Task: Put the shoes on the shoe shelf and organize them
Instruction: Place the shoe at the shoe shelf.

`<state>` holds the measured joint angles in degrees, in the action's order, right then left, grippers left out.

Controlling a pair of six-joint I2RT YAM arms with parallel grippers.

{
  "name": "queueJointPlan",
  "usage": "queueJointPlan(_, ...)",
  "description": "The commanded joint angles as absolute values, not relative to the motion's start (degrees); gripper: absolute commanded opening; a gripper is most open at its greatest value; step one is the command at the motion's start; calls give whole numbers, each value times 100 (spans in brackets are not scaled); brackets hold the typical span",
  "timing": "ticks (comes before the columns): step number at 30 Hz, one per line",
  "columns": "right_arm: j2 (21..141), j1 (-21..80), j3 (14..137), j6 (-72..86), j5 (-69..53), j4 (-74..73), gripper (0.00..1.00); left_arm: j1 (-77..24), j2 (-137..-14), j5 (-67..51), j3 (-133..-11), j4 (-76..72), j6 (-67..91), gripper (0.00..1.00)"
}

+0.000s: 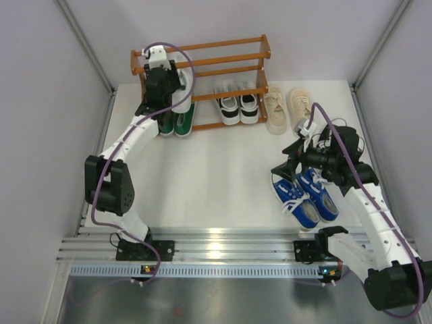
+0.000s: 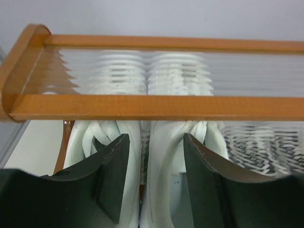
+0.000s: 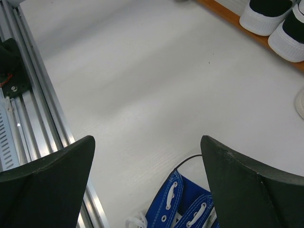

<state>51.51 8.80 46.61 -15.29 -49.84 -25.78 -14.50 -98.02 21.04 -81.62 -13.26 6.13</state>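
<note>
The shoe shelf (image 1: 202,59) stands at the back of the table. My left gripper (image 1: 174,98) reaches into its left side. In the left wrist view it (image 2: 154,142) has one finger inside each plain white shoe (image 2: 164,156) and is partly open around their two inner walls, under a shelf rail (image 2: 156,107). Green shoes (image 1: 177,123) sit on the bottom tier at the left, black-and-white shoes (image 1: 237,108) to their right. My right gripper (image 1: 289,169) hangs wide open and empty over the blue canvas shoes (image 1: 307,197), whose laces show low in the right wrist view (image 3: 185,211).
Beige shoes (image 1: 285,108) lie on the table right of the shelf. The metal rail (image 1: 216,243) runs along the near edge. Grey walls close in both sides.
</note>
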Motion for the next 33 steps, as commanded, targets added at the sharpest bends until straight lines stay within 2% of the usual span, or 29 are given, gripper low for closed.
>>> queueJointPlan(1,5054,782,4790,-1538,-5168,-2408,93,-1380,-9158,2048,-8349,-2162,800,55)
queueJointPlan(10,5054,765,4790,-1529,-5177,-2408,93,-1389,-8666,1609,-8306,-1627,984,57)
queueJointPlan(13,5045,765,4790,-1556,-5168,-2426,93,-1389,-8526,1021,-8393,-1311,1124,56)
queueJointPlan(15,5027,756,4799,-1591,-5150,-2443,93,-1389,-8420,302,-8402,-1055,1239,45)
queueJointPlan(16,5027,756,4808,-1608,-5142,-2435,93,-1389,-8376,38,-8385,-985,1283,35)
queueJointPlan(17,5036,756,4799,-1626,-5142,-2443,93,-1389,-8324,-426,-8359,-932,1440,7)
queueJointPlan(18,5036,747,4799,-1635,-5142,-2452,93,-1389,-8288,-631,-8332,-923,1546,0)
queueJointPlan(24,5124,738,4808,-1749,-5071,-2496,93,-1476,-8323,-1503,-8411,-476,2065,0)
queueJointPlan(33,5247,633,4790,-1784,-5036,-2496,93,-2258,-9307,-62,-8762,-167,1574,0)
